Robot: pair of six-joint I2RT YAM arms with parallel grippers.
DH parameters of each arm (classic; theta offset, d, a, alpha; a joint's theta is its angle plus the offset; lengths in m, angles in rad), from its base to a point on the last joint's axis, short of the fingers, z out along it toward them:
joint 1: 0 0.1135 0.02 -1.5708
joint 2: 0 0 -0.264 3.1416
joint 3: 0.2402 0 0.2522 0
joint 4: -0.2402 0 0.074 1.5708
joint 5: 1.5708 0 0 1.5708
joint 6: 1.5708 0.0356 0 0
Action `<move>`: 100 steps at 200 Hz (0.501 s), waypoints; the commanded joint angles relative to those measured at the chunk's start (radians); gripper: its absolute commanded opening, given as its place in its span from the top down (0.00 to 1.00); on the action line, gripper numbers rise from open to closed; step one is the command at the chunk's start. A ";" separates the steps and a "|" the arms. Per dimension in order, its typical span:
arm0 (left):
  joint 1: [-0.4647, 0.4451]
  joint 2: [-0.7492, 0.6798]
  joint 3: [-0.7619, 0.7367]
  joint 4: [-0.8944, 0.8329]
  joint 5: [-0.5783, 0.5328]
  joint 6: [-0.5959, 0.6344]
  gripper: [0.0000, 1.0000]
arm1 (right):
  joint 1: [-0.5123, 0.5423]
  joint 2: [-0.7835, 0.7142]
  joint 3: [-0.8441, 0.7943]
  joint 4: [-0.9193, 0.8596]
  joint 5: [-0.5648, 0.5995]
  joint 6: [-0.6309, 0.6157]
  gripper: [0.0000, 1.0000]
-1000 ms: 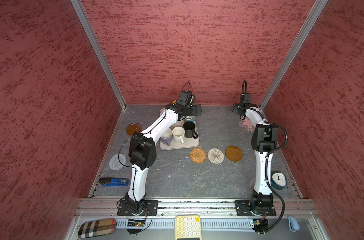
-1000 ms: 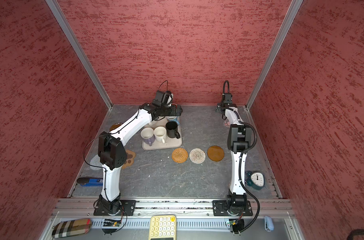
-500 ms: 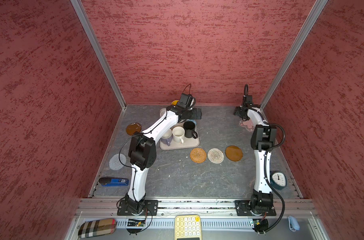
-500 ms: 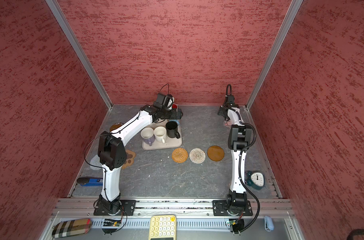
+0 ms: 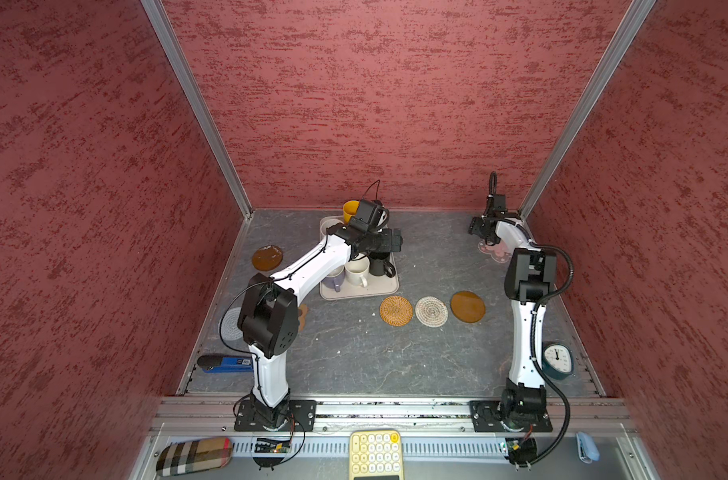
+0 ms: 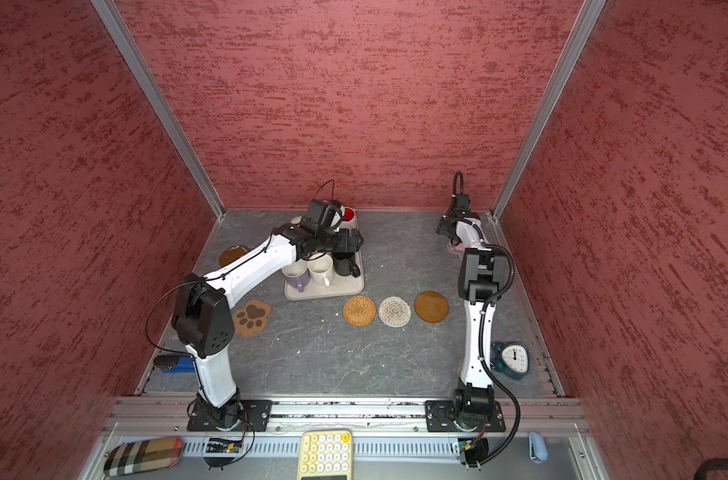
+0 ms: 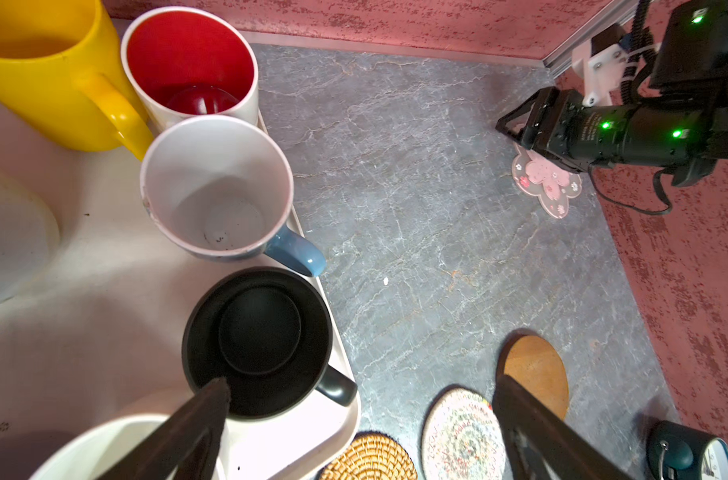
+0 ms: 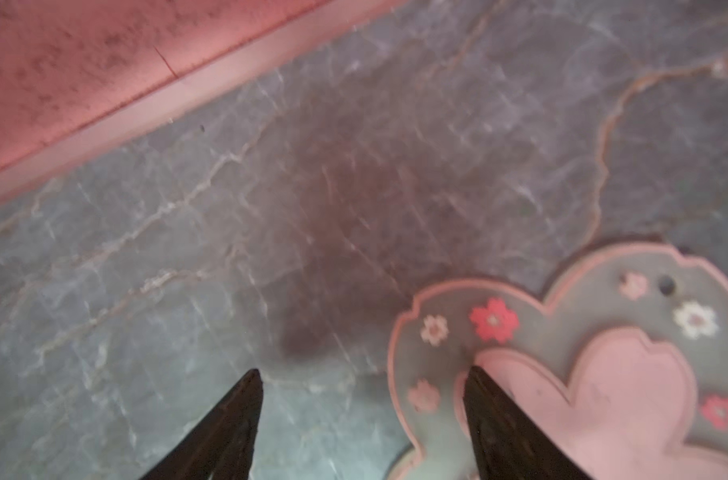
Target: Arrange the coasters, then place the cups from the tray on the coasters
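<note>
Cream tray (image 5: 379,286) sat at the rear of the desk (image 5: 354,353), crowded with cups (image 7: 216,195); the left jaws hung wide open above the black mug (image 7: 258,340). Right jaws, open and empty, straddled the edge of the pink flower coaster (image 8: 603,395) near the back right corner.
</note>
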 commanded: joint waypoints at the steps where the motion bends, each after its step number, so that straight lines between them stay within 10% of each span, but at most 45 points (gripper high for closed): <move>1: -0.018 -0.049 -0.039 0.047 -0.023 -0.015 0.01 | -0.006 -0.049 -0.128 -0.046 0.008 0.013 0.23; 100: -0.050 -0.190 -0.249 0.128 -0.055 -0.048 0.01 | -0.015 -0.189 -0.291 0.026 0.028 0.033 0.24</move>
